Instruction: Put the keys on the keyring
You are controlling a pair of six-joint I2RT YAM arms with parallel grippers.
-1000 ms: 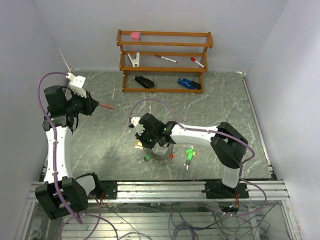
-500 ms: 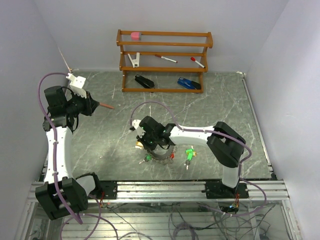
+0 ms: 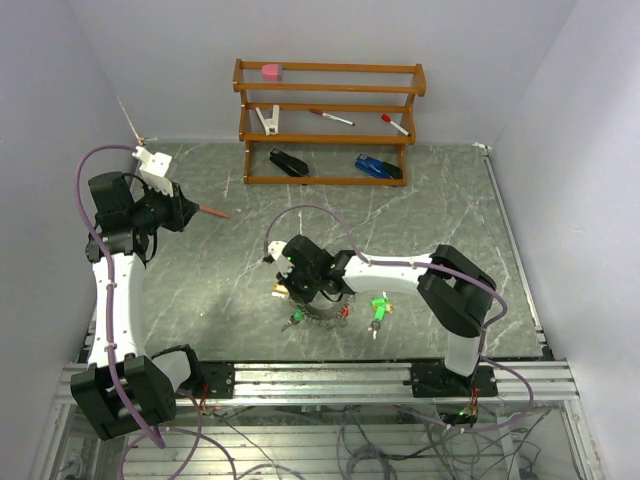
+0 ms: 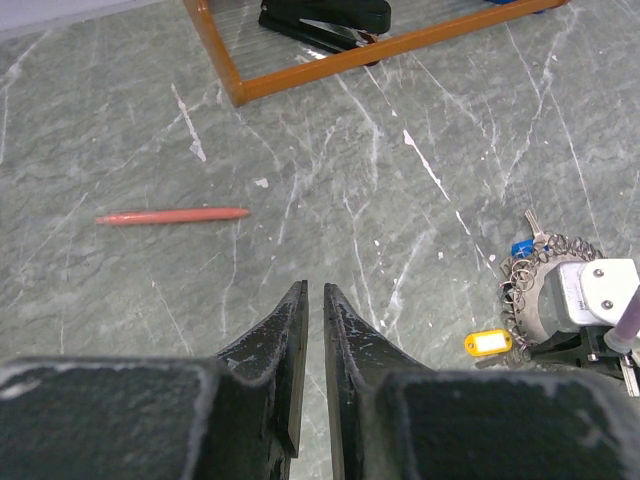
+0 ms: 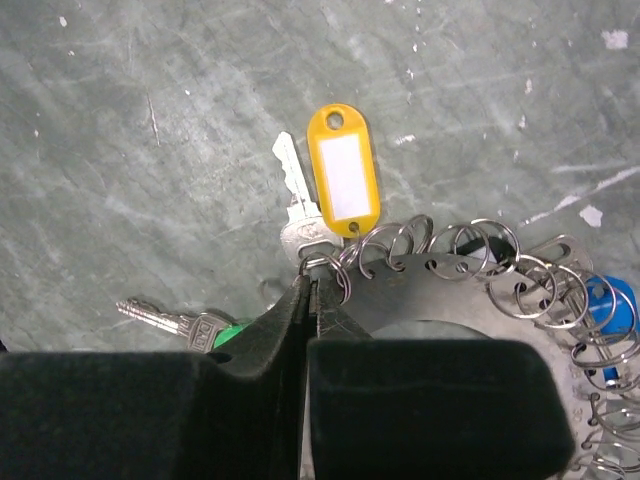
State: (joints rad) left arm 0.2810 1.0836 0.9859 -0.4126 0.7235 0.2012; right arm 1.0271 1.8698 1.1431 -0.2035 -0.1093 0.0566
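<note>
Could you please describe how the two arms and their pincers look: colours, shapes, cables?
The left arm and the right arm both have white tube-like links and bulky black joints. A thin purple cable loops along each. The left pincer and the right pincer each have two black wedge-shaped fingers tapering to narrow tips.

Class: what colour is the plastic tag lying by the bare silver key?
Yellow tag, with a white label window; the right wrist view shows it best.
</note>
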